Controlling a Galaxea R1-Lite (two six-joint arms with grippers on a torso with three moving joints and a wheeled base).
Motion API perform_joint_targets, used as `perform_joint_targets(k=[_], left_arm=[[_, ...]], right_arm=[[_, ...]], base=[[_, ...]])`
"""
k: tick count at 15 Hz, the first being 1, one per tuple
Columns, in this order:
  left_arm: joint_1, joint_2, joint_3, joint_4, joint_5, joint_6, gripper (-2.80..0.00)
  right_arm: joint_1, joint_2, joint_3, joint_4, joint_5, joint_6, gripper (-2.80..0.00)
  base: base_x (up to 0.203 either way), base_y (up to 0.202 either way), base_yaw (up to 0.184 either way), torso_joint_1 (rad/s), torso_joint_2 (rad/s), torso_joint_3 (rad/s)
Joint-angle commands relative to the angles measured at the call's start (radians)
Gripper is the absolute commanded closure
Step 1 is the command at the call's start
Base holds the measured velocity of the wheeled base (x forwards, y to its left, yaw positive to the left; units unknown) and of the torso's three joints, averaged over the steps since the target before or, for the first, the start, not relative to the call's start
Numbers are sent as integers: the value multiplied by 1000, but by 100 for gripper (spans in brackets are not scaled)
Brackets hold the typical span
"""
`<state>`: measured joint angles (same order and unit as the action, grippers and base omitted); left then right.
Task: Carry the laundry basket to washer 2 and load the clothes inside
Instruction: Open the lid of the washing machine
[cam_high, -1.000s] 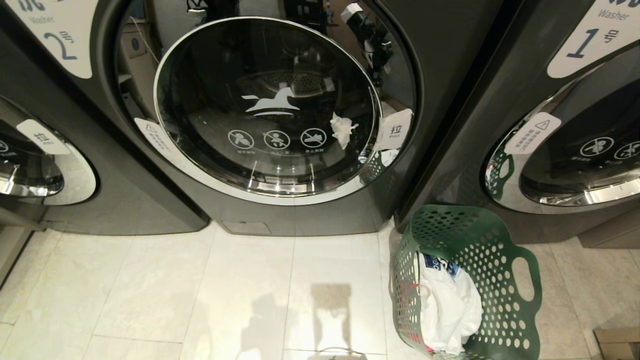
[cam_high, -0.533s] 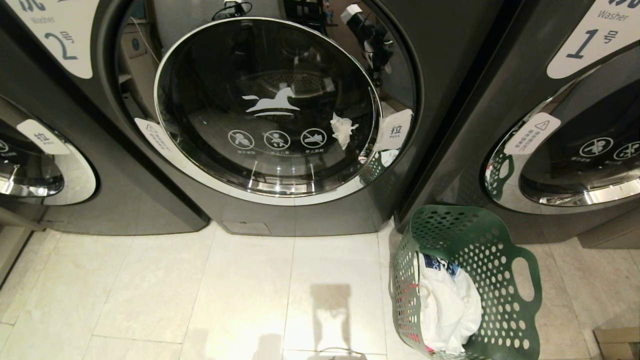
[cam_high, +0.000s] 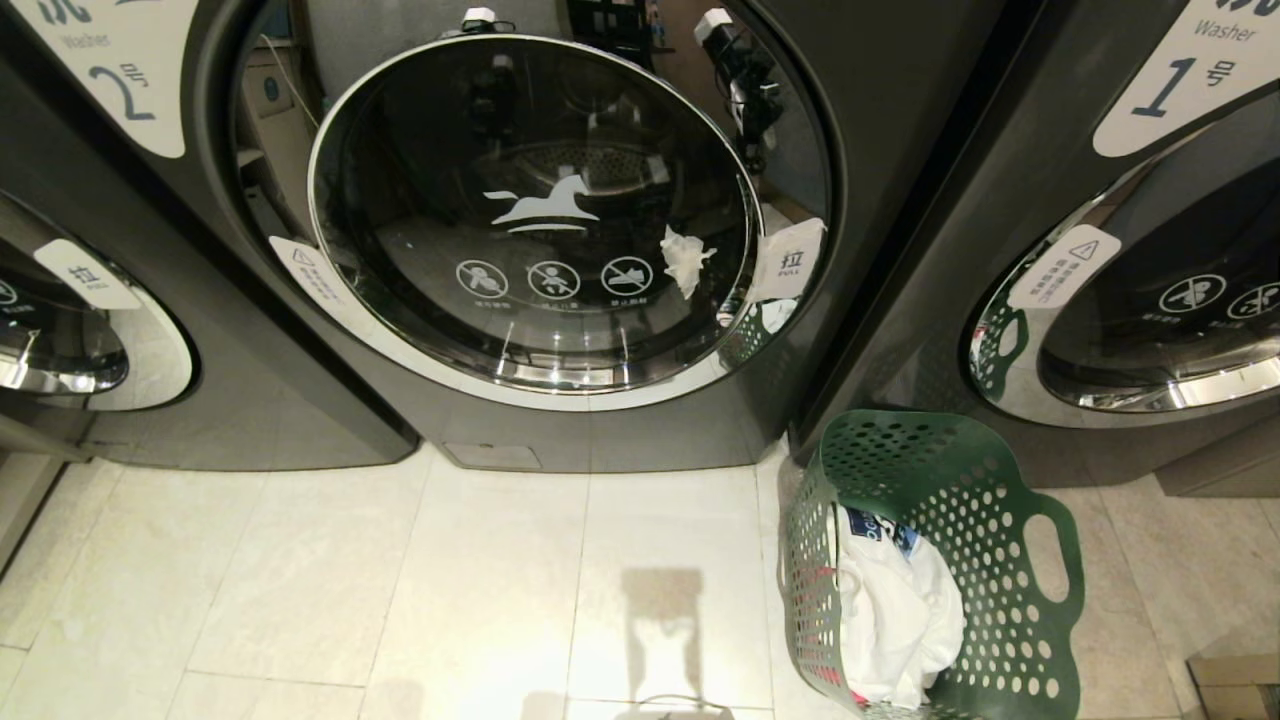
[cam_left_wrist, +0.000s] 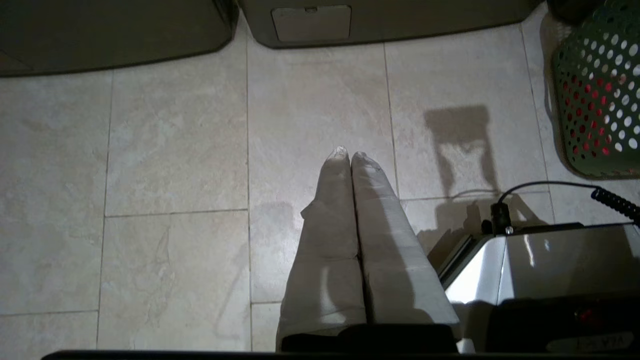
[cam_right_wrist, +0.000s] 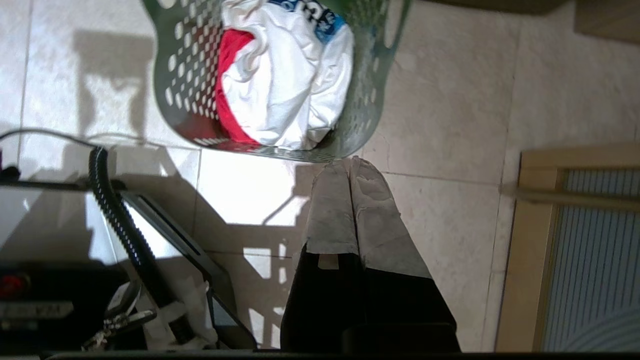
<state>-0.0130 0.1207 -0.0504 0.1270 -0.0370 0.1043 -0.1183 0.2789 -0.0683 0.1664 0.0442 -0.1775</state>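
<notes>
The green perforated laundry basket (cam_high: 940, 560) stands on the floor at the right, between washer 2 (cam_high: 530, 220) and the machine labelled 1. The clothes (cam_high: 895, 610) lie inside it: a white garment with a blue patch (cam_right_wrist: 290, 75) over a red one (cam_right_wrist: 227, 60). Washer 2's round glass door is closed. Neither arm shows in the head view. My left gripper (cam_left_wrist: 349, 154) is shut and empty, hanging over bare floor tiles left of the basket (cam_left_wrist: 597, 100). Shut and empty too, my right gripper (cam_right_wrist: 350, 164) hovers just short of the basket's near rim (cam_right_wrist: 280, 150).
Washer 1 (cam_high: 1140, 250) stands to the right of the basket and a third grey machine (cam_high: 70, 330) at the far left. My base (cam_left_wrist: 545, 280) shows in both wrist views. A wooden-framed panel (cam_right_wrist: 575, 250) stands at the right. Pale floor tiles (cam_high: 450, 600) lie before washer 2.
The shadows of the left arm on the floor tiles have slid almost off the near edge of the head view. The basket, clothes and washer door have not moved.
</notes>
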Motion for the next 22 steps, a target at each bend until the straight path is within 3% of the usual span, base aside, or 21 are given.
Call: perform_joint_targets(k=[1, 4, 8, 12, 15, 19, 22], left_arm=[[10, -121, 1, -3, 4, 0, 0], [12, -121, 2, -6, 6, 0, 0], [13, -121, 3, -6, 9, -23, 0], [13, -121, 4, -6, 17, -37, 0], [13, -121, 4, -7, 23, -41, 0], [13, -121, 4, -7, 23, -38, 0], [13, -121, 4, -6, 20, -21, 0]], right_arm=[[45, 3, 2, -5, 6, -28, 0], [45, 2, 12, -31, 10, -25, 0], [172, -30, 9, -25, 5, 16, 0], [165, -60, 26, -62, 2, 15, 0], [139, -246, 41, -99, 1, 27, 0], [129, -277, 67, -166, -46, 156, 0], [129, -277, 65, -163, -47, 161, 0]], base=[[0, 0, 0, 0, 0, 0], [0, 0, 0, 0, 0, 0], [0, 0, 0, 0, 0, 0], [0, 0, 0, 0, 0, 0], [0, 0, 0, 0, 0, 0], [0, 0, 0, 0, 0, 0], [0, 0, 0, 0, 0, 0]])
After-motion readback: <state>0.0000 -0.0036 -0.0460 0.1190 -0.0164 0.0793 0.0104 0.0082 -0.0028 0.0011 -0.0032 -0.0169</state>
